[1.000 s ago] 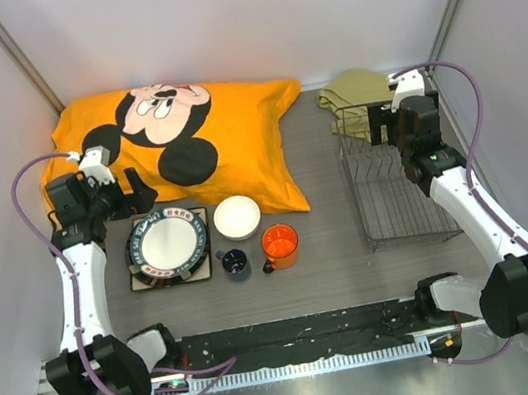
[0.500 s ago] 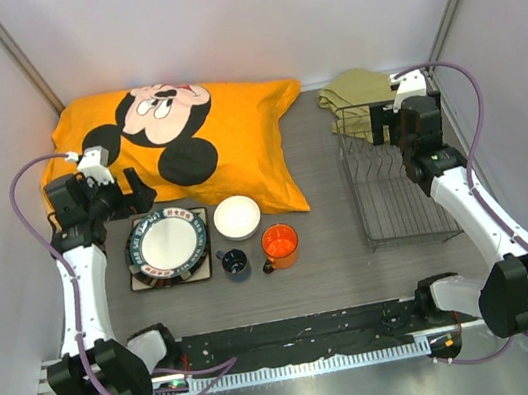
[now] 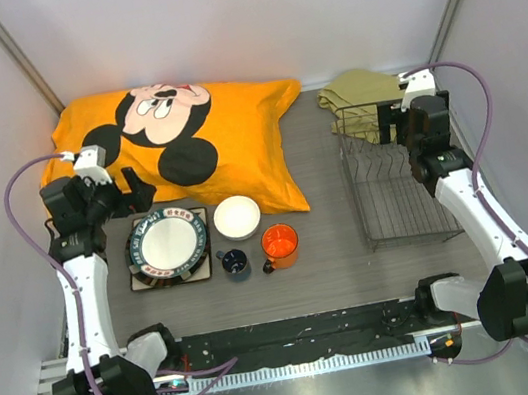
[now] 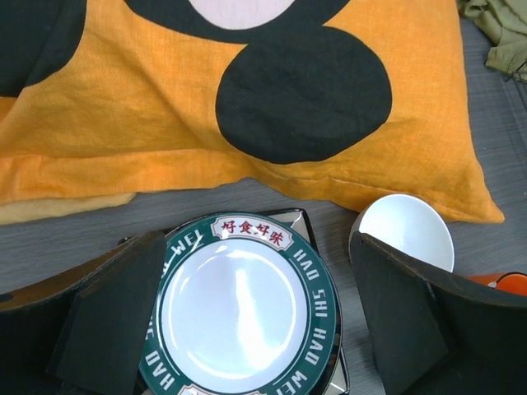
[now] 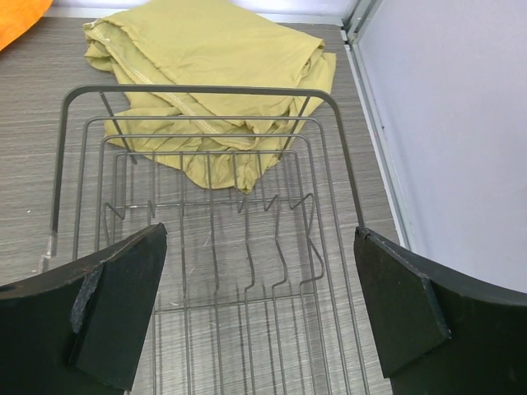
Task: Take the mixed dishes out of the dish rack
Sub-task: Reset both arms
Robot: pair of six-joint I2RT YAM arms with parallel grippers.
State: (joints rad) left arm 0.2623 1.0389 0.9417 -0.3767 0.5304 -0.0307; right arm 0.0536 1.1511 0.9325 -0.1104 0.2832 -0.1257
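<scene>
the dish rack (image 5: 198, 89) lies just below and ahead of the right gripper (image 5: 257, 247), whose jaws are spread wide and hold nothing. the left gripper (image 4: 257, 247), equally wide, hovers above the white plate with dark patterned rim (image 4: 239, 317) — white bowl (image 4: 408, 230), orange mug (image 3: 279, 243) and small dark-blue cup (image 3: 234, 262) stand beside it on the grey surface (image 3: 332, 237), near an orange pillow (image 3: 233, 132); pale walls (image 3: 213, 13) around.

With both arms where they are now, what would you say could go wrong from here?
The open left hand hangs over the white plate with dark patterned rim; a sideways move after lowering could shove it off its stack or into the white bowl beside it. The open right hand sits above the dish rack, which looks empty; dipping could snag a finger in the wires.
</scene>
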